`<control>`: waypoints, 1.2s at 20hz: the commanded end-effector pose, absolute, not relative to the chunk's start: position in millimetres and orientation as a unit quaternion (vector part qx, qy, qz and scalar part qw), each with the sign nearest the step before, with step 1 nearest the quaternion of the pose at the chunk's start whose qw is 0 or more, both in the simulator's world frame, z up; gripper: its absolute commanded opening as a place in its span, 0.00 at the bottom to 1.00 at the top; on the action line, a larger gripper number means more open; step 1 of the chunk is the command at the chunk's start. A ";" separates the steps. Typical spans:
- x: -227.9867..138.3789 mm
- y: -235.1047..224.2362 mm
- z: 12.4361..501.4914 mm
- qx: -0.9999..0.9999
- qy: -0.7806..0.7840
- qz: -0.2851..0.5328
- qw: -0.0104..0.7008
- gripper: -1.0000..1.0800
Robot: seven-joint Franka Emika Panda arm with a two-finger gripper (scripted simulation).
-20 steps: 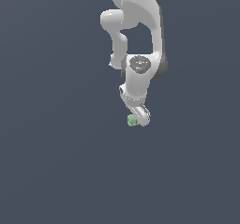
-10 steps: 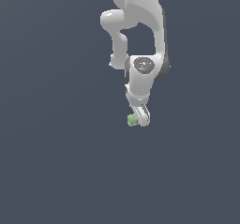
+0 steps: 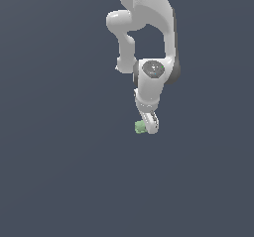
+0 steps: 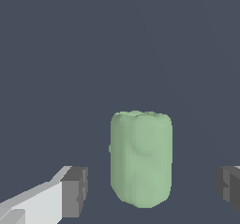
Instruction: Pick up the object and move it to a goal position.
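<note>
The object (image 4: 141,157) is a small pale green, lumpy block lying on the dark grey floor. In the wrist view it sits between my two grey fingertip pads (image 4: 75,191), with a clear gap on each side. My gripper (image 4: 152,189) is open and touches nothing. In the exterior view the object (image 3: 140,127) peeks out at the exterior view's left of the white gripper (image 3: 149,127), which reaches down from the arm and hides part of it.
The white arm (image 3: 149,42) comes down from the top of the exterior view. A plain dark grey floor (image 3: 59,171) surrounds the object on all sides.
The gripper has turned slightly. The object has not moved.
</note>
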State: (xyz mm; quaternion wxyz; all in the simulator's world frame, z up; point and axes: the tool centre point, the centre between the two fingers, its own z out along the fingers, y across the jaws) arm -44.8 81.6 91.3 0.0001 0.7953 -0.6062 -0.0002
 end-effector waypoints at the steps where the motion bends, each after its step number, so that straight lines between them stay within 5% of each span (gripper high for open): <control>1: -44.9 81.5 90.1 0.795 -0.606 0.000 0.000 0.96; 17: -45.2 81.7 41.1 0.794 -0.608 0.000 0.000 0.96; 18: -45.2 81.7 41.1 0.794 -0.608 0.000 0.000 0.00; 24: -45.2 81.7 41.1 0.794 -0.608 0.000 0.000 0.00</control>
